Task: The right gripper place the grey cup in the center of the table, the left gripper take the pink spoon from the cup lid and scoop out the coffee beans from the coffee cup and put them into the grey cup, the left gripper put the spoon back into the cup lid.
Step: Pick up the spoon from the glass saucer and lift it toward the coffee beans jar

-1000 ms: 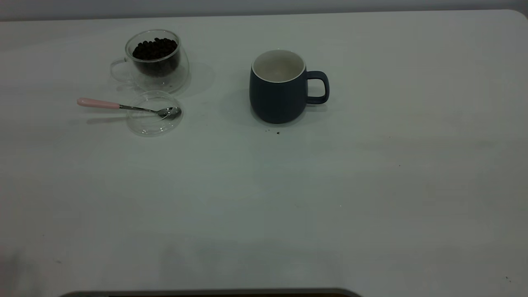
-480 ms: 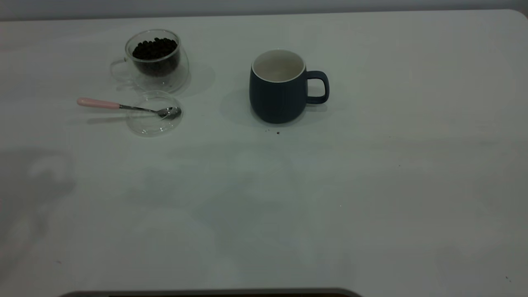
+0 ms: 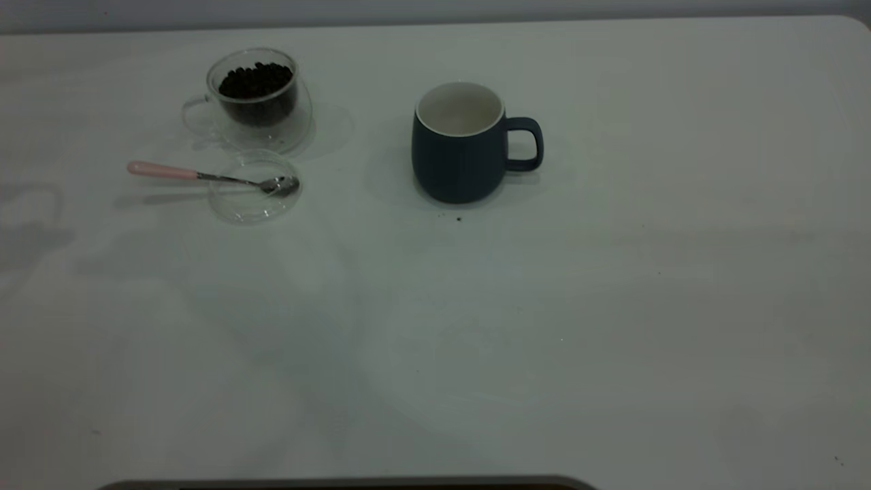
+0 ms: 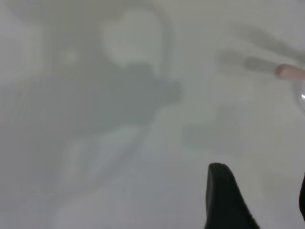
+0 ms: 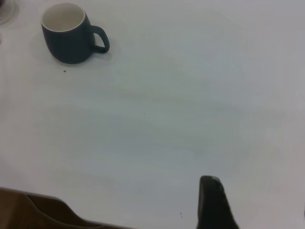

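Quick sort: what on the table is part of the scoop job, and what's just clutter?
Job items:
grey cup, empty
coffee cup holding coffee beans
pink spoon, its bowl resting in the cup lid
left gripper, above the table near the spoon's handle

Not part of it:
dark crumbs on the table in front of the grey cup

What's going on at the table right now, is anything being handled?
Nothing is held at this moment. The grey cup stands upright and empty near the middle of the table. The pink spoon lies with its bowl in the cup lid, just in front of the coffee cup, which is full of coffee beans. The left gripper hangs above bare table near the spoon's pink handle; the right gripper sits well back from the grey cup.
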`<action>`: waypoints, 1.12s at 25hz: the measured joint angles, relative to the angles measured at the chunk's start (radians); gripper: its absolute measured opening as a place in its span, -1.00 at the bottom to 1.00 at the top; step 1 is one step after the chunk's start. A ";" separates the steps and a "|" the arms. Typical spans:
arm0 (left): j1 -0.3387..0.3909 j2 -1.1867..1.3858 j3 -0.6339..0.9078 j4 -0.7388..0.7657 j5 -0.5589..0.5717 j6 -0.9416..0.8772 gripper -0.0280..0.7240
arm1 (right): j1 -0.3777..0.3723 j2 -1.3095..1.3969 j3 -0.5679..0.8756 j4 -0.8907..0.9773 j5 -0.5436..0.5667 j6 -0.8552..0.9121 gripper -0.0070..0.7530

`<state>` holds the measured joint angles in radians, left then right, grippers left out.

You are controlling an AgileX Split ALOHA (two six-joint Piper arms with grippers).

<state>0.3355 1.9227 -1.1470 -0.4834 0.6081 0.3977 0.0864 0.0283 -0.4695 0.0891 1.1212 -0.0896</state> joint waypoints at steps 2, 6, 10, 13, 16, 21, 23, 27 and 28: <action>0.012 0.078 -0.041 -0.125 0.028 0.191 0.23 | 0.000 0.000 0.000 0.000 0.000 0.000 0.29; 0.017 0.239 -0.137 -0.273 0.056 0.401 0.24 | 0.000 0.000 0.000 0.000 0.000 0.000 0.29; 0.017 0.381 -0.250 -0.308 0.104 0.444 0.38 | 0.000 0.000 0.000 0.000 0.000 0.000 0.29; 0.017 0.432 -0.298 -0.324 0.113 0.443 0.44 | 0.000 0.000 0.000 0.000 0.000 0.000 0.29; 0.016 0.440 -0.309 -0.352 0.112 0.456 0.46 | 0.000 0.000 0.000 0.000 0.000 0.000 0.29; -0.010 0.452 -0.312 -0.422 0.106 0.551 0.66 | 0.000 0.000 0.000 0.000 0.001 0.000 0.29; -0.025 0.467 -0.315 -0.450 0.091 0.584 0.75 | 0.000 0.000 0.000 0.000 0.001 0.000 0.29; -0.047 0.512 -0.350 -0.462 0.080 0.615 0.78 | 0.000 0.000 0.000 0.000 0.001 0.000 0.29; -0.052 0.522 -0.361 -0.463 0.080 0.616 0.78 | 0.000 0.000 0.000 0.000 0.001 0.000 0.29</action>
<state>0.2837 2.4447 -1.5082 -0.9466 0.6878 1.0132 0.0864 0.0283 -0.4695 0.0891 1.1224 -0.0896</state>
